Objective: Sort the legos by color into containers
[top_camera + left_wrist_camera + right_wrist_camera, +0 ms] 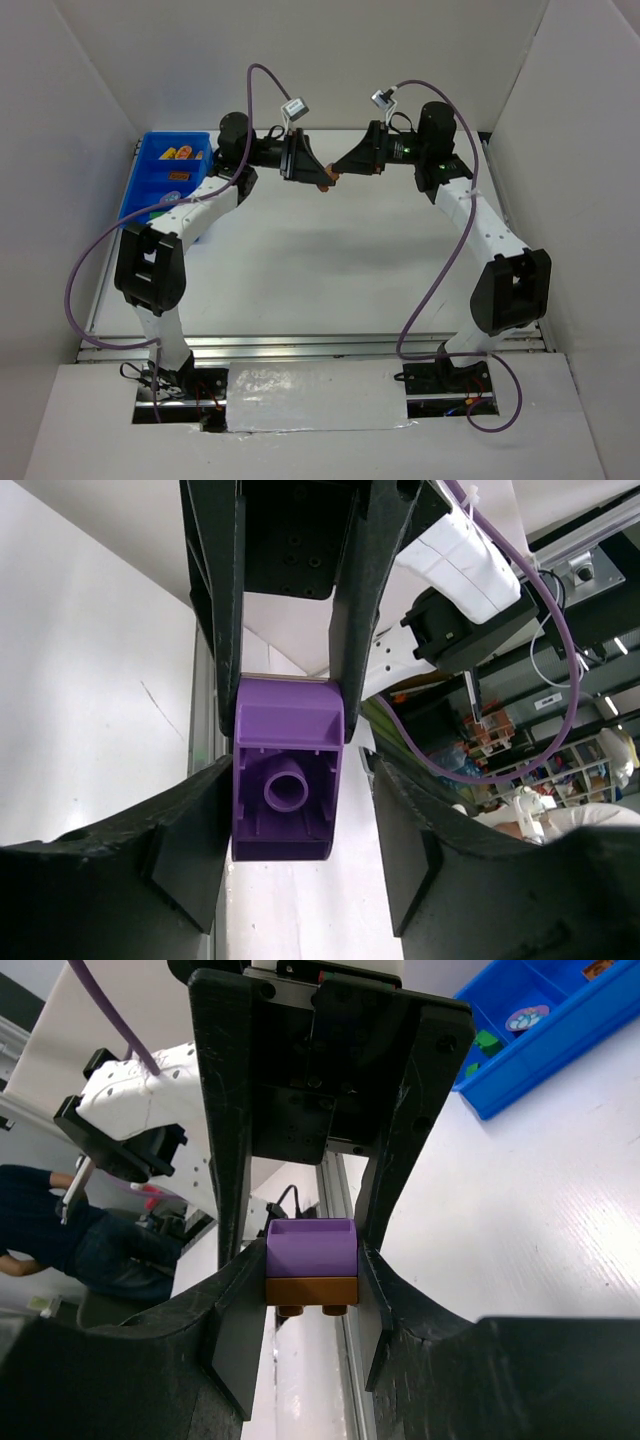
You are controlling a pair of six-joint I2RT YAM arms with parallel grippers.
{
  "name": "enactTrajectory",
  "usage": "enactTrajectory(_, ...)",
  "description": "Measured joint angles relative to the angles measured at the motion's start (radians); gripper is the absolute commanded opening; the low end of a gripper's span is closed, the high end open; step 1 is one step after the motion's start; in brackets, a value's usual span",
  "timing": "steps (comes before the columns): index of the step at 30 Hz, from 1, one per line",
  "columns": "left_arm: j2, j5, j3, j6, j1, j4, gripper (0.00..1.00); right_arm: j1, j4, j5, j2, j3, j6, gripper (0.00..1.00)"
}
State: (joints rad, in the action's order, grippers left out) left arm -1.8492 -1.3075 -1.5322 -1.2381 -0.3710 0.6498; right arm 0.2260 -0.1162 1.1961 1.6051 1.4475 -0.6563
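In R claw (312, 1265), purple lego (287, 780), hollow leftward

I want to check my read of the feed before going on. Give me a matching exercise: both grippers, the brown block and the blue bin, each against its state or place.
1. right gripper
2. left gripper
3. brown block
4. blue bin

A. far left on the table
B. open, straddling the purple block
C. shut on both blocks
D. stuck to the purple block

Pairs: 1-C, 2-B, 3-D, 4-A
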Motion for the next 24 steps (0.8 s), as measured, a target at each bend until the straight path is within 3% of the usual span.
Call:
enactTrajectory(3,-0.001,0.0,0.0,-0.017,0.0,0.016,0.77,-0.01,0.005,0.019,0.002,0.0,0.009,0.0)
enactTrajectory(11,-0.004,-0.001,-0.01,0.004,-0.005,-0.023,0.66,-0.016,0.02,0.04,0.002,0.0,0.031,0.0)
enactTrajectory(15,-0.007,0.006,-0.035,0.08,-0.003,-0.127,0.6,-0.017,0.024,0.04,0.002,0.0,0.037,0.0)
enactTrajectory(22,-0.007,0.035,-0.14,0.271,0.011,-0.363,0.69,-0.019,0.011,0.055,0.002,-0.022,0.025,0.0)
enactTrajectory(24,-0.007,0.046,-0.154,0.301,0.016,-0.403,0.66,-0.02,0.005,0.06,0.002,-0.033,0.019,0.0)
